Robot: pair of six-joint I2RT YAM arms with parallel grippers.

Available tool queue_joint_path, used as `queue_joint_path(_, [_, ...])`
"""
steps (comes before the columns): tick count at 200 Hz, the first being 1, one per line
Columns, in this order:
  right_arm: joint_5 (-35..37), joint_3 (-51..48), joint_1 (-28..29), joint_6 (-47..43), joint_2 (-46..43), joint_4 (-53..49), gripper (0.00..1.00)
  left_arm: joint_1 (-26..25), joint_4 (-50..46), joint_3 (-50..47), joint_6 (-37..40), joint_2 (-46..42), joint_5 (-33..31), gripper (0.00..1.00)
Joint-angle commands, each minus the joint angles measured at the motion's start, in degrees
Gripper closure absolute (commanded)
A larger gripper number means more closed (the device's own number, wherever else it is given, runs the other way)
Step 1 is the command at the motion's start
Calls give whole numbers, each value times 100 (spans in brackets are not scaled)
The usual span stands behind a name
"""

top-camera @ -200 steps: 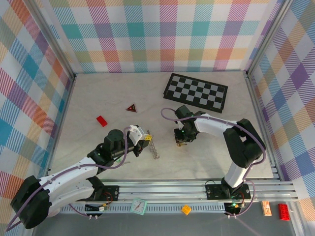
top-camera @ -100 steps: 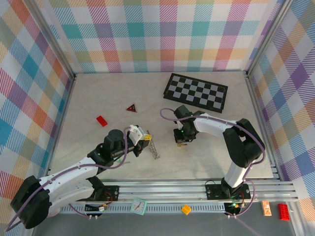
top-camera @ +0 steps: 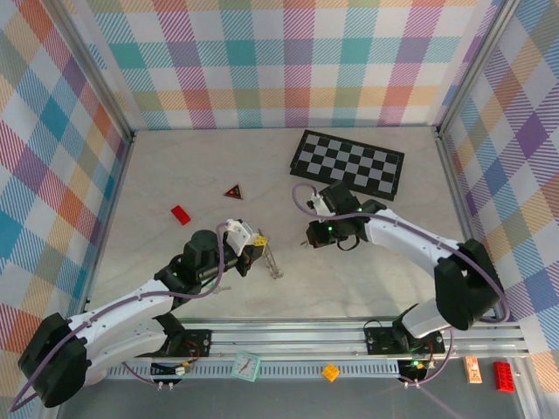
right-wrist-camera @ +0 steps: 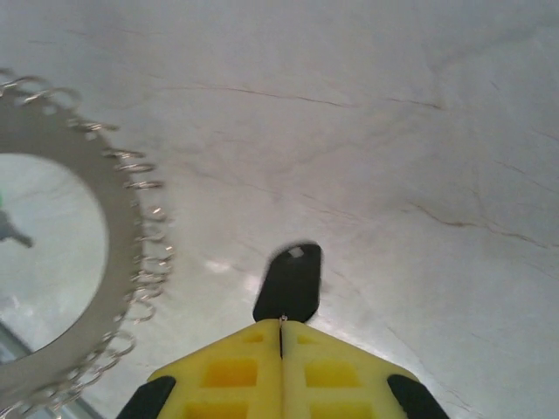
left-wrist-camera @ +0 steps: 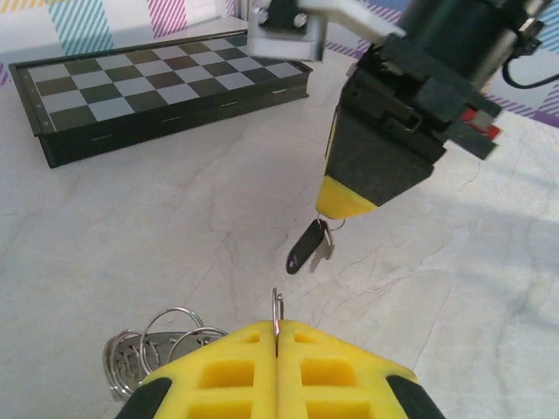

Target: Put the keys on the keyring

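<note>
Watching from beside the rig, I see the left claw (left-wrist-camera: 277,342) pressed together on the thin edge of the large flat grey metal keyring with the jagged rim (right-wrist-camera: 113,218), holding it on edge just above the worktop (top-camera: 175,183). The right claw (left-wrist-camera: 346,201) pinches the tiny silver key with a flat black tag on a thin wire loop (left-wrist-camera: 306,249), which dangles below its yellow tips, near the ring but not touching it. The step in hand looks like bringing that key up to the ring. To do it well, I'd say the left arm should keep the ring dead steady. The right arm should creep in slowly and line the wire loop up with the ring's rim, since a dangling key can twist away at a nudge. The pale marbled surface looks smooth and slippery, so a dropped key could skid. Further back lie a folding black-and-grey chessboard (top-camera: 348,163), a small red triangle (top-camera: 232,191) and a red block (top-camera: 181,215), all well clear, with bright plaid walls (top-camera: 262,61) around.
</note>
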Motion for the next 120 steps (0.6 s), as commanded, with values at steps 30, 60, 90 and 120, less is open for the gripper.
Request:
queue_joint_path(30, [-807, -285, 513, -692, -862, 1051, 100, -72, 73, 304, -494, 39, 281, 100])
queue_joint_path(60, [-1066, -307, 638, -841, -1054, 1250, 100, -71, -16, 449, -506, 215, 432, 100])
queue_joint_path(90, [-1053, -216, 797, -1016, -1021, 1255, 100, -69, 11, 558, -575, 368, 619, 100])
queue_joint_path(120, [-999, -133, 908, -1120, -951, 1294, 100, -73, -11, 612, -599, 424, 712, 100])
